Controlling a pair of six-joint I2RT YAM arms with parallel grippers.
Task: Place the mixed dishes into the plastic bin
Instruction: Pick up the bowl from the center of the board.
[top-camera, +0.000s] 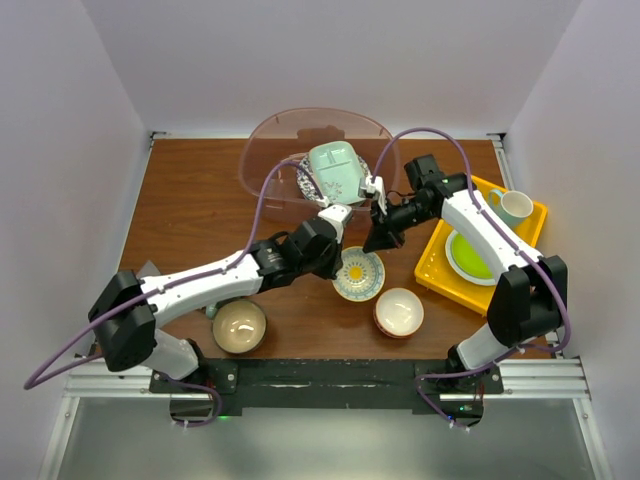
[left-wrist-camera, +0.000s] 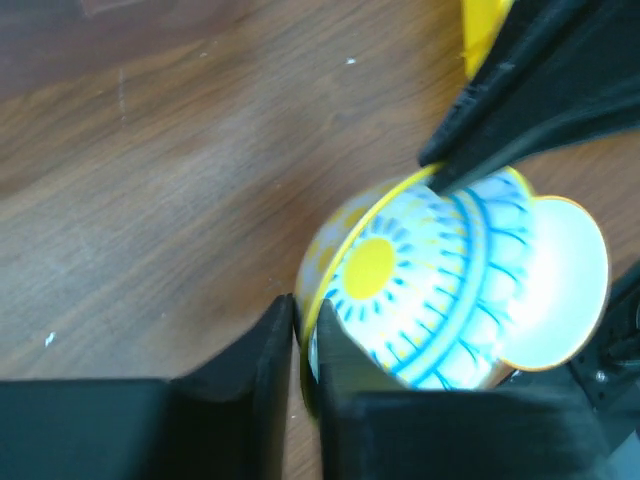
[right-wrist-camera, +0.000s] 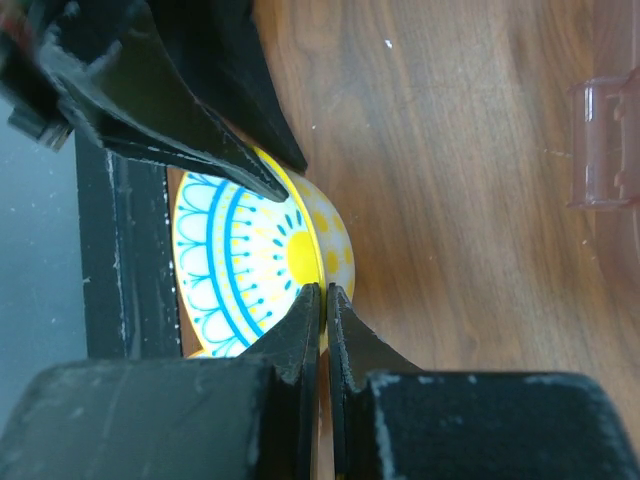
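A small patterned bowl (top-camera: 358, 276), yellow and blue inside, is held up above the wooden table in front of the plastic bin (top-camera: 268, 140). My left gripper (top-camera: 339, 262) is shut on its left rim; in the left wrist view the fingers (left-wrist-camera: 270, 345) pinch the yellow edge of the bowl (left-wrist-camera: 420, 290). My right gripper (top-camera: 381, 242) is shut on the far right rim, its jaws (right-wrist-camera: 323, 292) closed over the edge of the bowl (right-wrist-camera: 250, 260). In the bin lie a mint square dish (top-camera: 335, 170) and a patterned plate (top-camera: 308, 186).
A tan bowl (top-camera: 239, 325) sits near the left arm's base. A white-lined bowl (top-camera: 398, 312) stands just right of the patterned one. A yellow tray (top-camera: 435, 262) on the right holds a lime-green plate (top-camera: 466, 258) and a teal mug (top-camera: 512, 206).
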